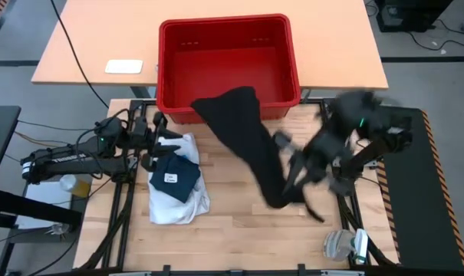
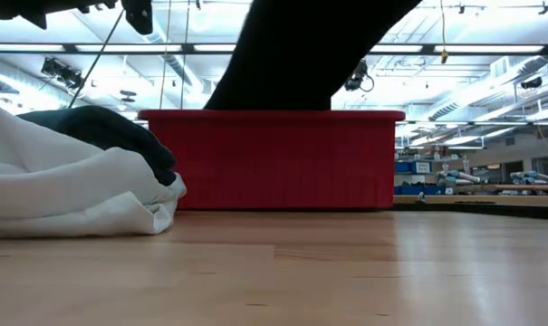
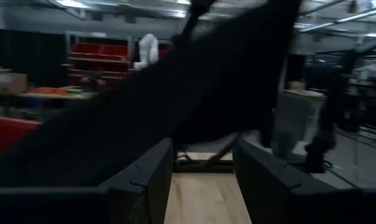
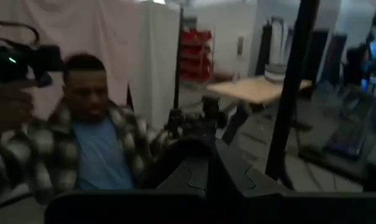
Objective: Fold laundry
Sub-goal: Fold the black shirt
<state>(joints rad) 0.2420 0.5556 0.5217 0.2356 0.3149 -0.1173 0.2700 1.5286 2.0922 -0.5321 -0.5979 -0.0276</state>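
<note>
A long black garment (image 1: 247, 138) runs from the front rim of the red crate (image 1: 224, 61) out over the table toward my right gripper (image 1: 293, 165), which is shut on it. In the low view the garment (image 2: 301, 54) hangs high, clear of the tabletop. My left gripper (image 1: 164, 143) stands open at the table's left with nothing between its fingers (image 3: 150, 180), above a crumpled white shirt (image 1: 178, 203). A folded dark piece with a white label (image 1: 176, 176) lies on the shirt. My right gripper holds the black garment near its near end (image 1: 287, 175), coming at it from the table's right; blur hides how the fingers meet the cloth. The cloth's far end lies over the crate's front rim (image 1: 216, 103), and a short tail (image 1: 281, 201) hangs below the gripper.
The red crate (image 2: 274, 158) stands at the table's far edge. A person in a plaid shirt (image 4: 88, 143) shows beyond the table in the right wrist view. A pale crumpled object (image 1: 340, 244) lies at the near right, beside bare wood in the near middle.
</note>
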